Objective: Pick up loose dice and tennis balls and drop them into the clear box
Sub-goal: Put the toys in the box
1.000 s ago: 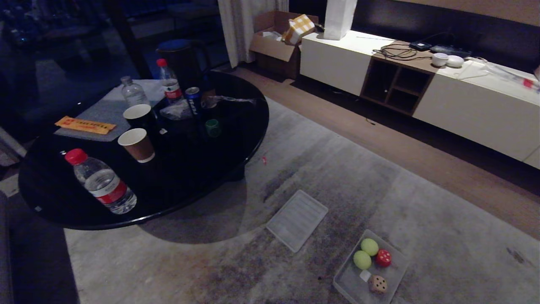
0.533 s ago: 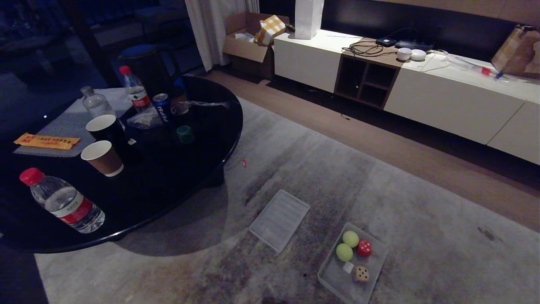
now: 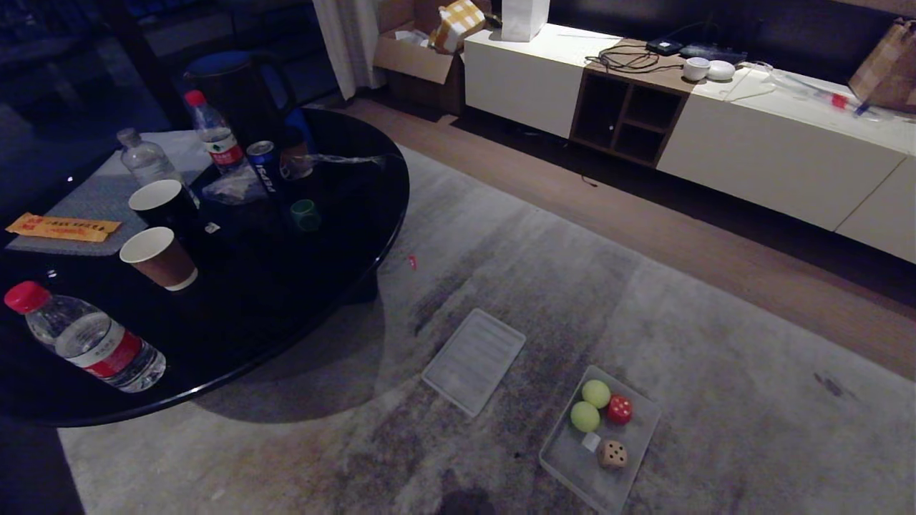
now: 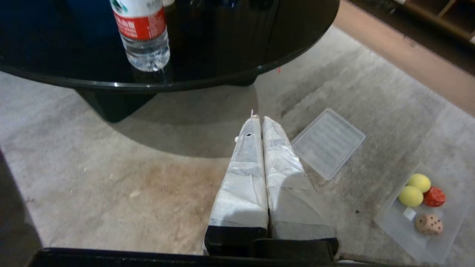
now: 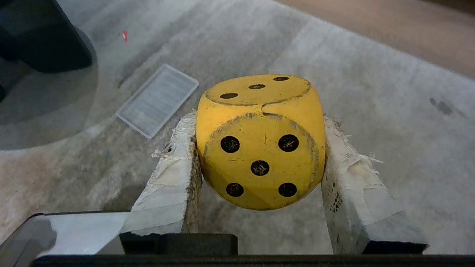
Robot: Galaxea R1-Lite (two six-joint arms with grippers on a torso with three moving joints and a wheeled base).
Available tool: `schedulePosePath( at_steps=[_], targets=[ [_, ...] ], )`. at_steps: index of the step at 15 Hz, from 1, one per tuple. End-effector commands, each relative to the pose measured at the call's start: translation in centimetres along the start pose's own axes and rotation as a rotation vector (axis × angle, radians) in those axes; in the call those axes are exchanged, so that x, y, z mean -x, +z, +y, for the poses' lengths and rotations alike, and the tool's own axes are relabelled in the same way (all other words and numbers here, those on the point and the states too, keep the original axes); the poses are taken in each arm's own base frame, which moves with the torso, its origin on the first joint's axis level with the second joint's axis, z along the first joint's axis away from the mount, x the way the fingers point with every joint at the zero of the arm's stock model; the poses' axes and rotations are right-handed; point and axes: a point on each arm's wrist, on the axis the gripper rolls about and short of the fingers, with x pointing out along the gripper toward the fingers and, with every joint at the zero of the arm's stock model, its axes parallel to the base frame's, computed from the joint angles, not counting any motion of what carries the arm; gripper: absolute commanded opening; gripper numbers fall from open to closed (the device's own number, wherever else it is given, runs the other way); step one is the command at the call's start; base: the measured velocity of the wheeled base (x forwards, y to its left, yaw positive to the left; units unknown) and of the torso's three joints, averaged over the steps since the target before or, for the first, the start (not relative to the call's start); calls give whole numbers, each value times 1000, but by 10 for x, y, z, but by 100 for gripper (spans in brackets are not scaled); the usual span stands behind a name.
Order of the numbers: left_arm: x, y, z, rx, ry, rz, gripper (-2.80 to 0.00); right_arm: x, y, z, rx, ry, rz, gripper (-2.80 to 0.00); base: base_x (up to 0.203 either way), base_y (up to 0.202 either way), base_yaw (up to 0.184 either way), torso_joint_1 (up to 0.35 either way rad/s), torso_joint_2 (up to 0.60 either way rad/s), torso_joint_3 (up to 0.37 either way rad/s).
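We see the right gripper clamped on a yellow die with black pips, its two tape-wrapped fingers pressing the die's opposite sides; the five-pip face is turned toward the wrist camera and a three-pip face is on top. Beyond those fingertips, on the grey carpet, lies a flat ribbed translucent lid.

The left gripper holds nothing; its two taped fingers are pressed flat together. Past their tips we see the rim of a round black table with a red-labelled water bottle standing on it. To one side of those fingers lies the same lid, and further off that way the clear box.

In the head view, where neither arm shows, the clear box sits on the carpet just beside the lid. It holds two tennis balls touching each other, a red die with white pips against them, a tan die with dark pips apart from the rest, and a small white label on its floor. On the table stand two paper cups, bottles and a blue can.
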Motion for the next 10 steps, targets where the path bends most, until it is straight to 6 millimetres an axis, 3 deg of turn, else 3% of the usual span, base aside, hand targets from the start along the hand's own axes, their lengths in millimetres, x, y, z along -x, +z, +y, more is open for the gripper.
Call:
schedulePosePath(
  at_steps=[1, 10],
  targets=[
    [0, 0, 0, 2, 1, -1, -280, 0, 0, 0, 1, 1, 1, -280, 0, 0, 0, 2, 7, -188],
    [0, 0, 0, 2, 1, -1, -280, 0, 0, 0, 3, 2, 0, -280, 0, 0, 0, 4, 3, -196]
  ],
)
